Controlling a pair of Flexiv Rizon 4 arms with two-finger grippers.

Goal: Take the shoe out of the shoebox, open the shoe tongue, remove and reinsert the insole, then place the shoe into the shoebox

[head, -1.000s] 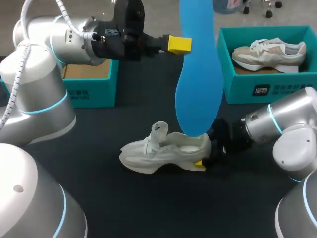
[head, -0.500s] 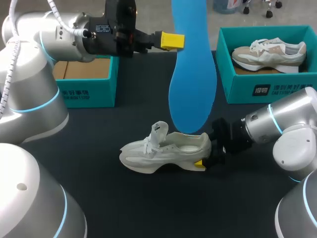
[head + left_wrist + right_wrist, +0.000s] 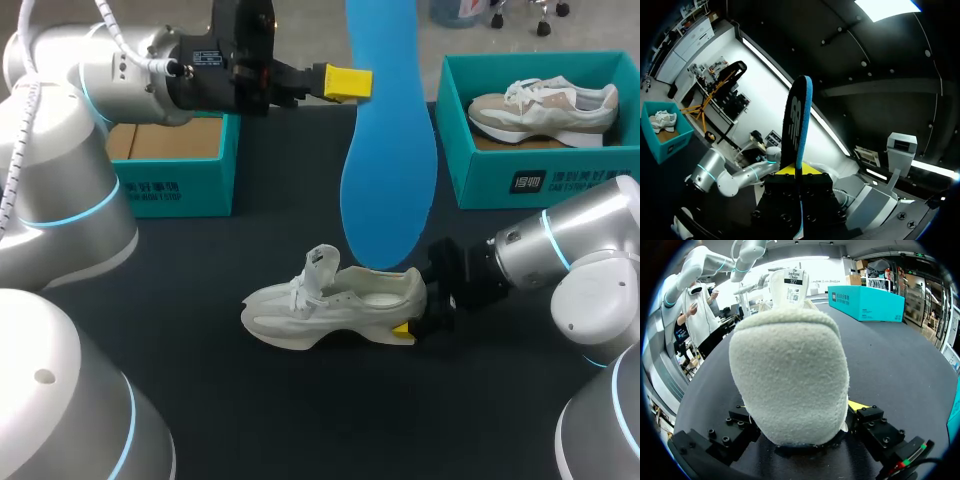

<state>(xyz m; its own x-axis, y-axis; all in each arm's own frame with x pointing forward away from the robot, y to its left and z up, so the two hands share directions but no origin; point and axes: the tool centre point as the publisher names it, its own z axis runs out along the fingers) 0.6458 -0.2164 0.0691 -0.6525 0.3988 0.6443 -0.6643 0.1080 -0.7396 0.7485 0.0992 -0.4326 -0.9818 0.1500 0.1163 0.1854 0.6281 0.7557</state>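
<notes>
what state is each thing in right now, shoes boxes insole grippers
blue insole: out of the shoe, hanging upright in the air
left gripper: shut on the blue insole
white shoe: standing on its sole, tongue lifted
right gripper: shut on the white shoe's heel
left shoebox: open, visible part bare
right shoebox: open, holding a beige shoe

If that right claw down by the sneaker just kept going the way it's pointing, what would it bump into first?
The white shoe: its heel already sits in the right claw, so it would simply push the shoe along. Past the shoe, the way looks free.
</notes>
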